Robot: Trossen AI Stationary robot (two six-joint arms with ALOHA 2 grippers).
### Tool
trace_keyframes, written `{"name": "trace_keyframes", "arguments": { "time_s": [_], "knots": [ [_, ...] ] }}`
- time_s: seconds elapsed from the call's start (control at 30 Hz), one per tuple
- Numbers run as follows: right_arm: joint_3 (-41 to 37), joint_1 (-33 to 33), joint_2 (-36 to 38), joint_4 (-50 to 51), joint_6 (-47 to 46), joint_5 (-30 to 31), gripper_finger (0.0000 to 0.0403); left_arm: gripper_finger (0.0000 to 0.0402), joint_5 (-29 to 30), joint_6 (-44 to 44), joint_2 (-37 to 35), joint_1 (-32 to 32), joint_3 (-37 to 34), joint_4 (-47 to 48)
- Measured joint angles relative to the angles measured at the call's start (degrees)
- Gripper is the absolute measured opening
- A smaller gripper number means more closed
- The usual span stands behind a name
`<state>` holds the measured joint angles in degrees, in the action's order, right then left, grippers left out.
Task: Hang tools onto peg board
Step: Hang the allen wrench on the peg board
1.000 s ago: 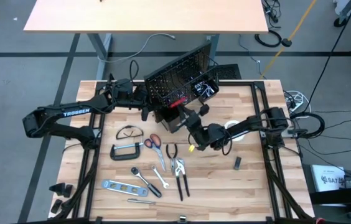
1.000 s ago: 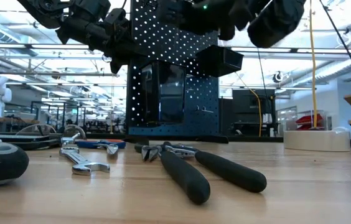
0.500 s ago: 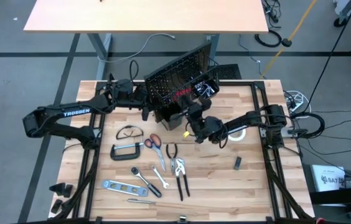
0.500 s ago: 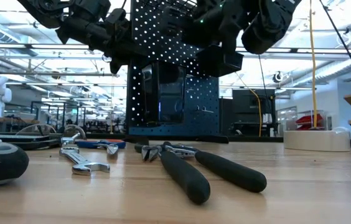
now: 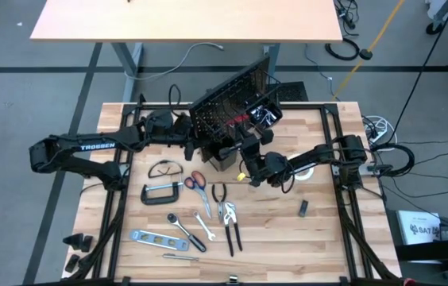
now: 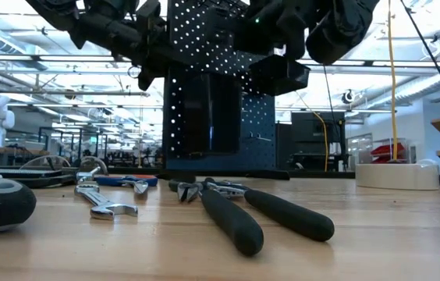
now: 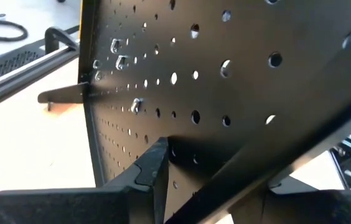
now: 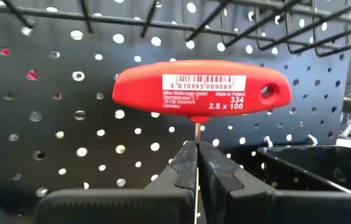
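I have the right gripper (image 8: 195,163) up against the face of the peg board (image 5: 232,102), its fingers pinched tight on the thin steel shank of a red T-handle key (image 8: 201,87), with the red handle held level just in front of the holes, below a wire rack. The left gripper (image 5: 186,137) is at the board's left edge; its fingers sit partly open around the panel's edge, apparently steadying it, though from the left wrist view I cannot be sure they actually press the metal. The board stands at the far middle of the desk (image 5: 319,230), tilted back, with small black bins (image 5: 222,156) hung on its face. As I judge it, the job is barely begun: the key is not yet hooked on, and nearly everything else lies flat on the desk in front of the board: the safety glasses (image 5: 163,168), the black C-clamp (image 5: 161,193), the red-handled scissors (image 5: 195,181), the pliers (image 5: 221,195), the ratchet wrench (image 5: 180,225), the blue-grey level (image 5: 153,237) and the white tape roll (image 5: 299,165) off to the right. A few items seem to sit in the rack already, but they are too small to name.
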<state>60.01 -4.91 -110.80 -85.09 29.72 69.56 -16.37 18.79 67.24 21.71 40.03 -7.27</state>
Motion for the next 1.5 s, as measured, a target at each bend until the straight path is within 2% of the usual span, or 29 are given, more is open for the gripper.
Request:
{"name": "trace_keyframes", "arguments": {
  "time_s": [0.27, 0.47, 0.73, 1.1, 1.3, 1.5],
  "knots": [
    [0.0, -0.8, 0.0, -2.3, 3.13, 3.94, 0.0, 0.0123, 9.44, 4.62, 0.0, -4.67, 0.02, -0.3],
    [0.0, -0.72, 0.0, -2.32, 3.77, 5.53, 0.0, 0.0123, 13.74, 7.04, 0.07, -7.67, 0.02, -1.22],
    [0.0, 0.13, 0.0, -1.64, 2.69, 5.51, 0.0, 0.0123, 14.15, 7.36, 0.07, -8.35, 0.0, -1.37],
    [0.0, 1.09, -0.01, 9.89, -6.79, 5.8, 0.0, 0.0123, 14.13, 7.1, 0.07, -8.34, -0.02, -1.35],
    [-0.05, 1.09, -0.02, 11.85, -6.83, 8.55, 0.0, 0.0123, 14.13, 6.86, 0.07, -8.31, -0.02, -1.33],
    [-1.36, 1.09, -0.04, 16.4, -15.2, 8.24, 0.0, 0.0123, 14.13, 6.57, 0.07, -8.31, -0.02, -1.28]
  ]
}}
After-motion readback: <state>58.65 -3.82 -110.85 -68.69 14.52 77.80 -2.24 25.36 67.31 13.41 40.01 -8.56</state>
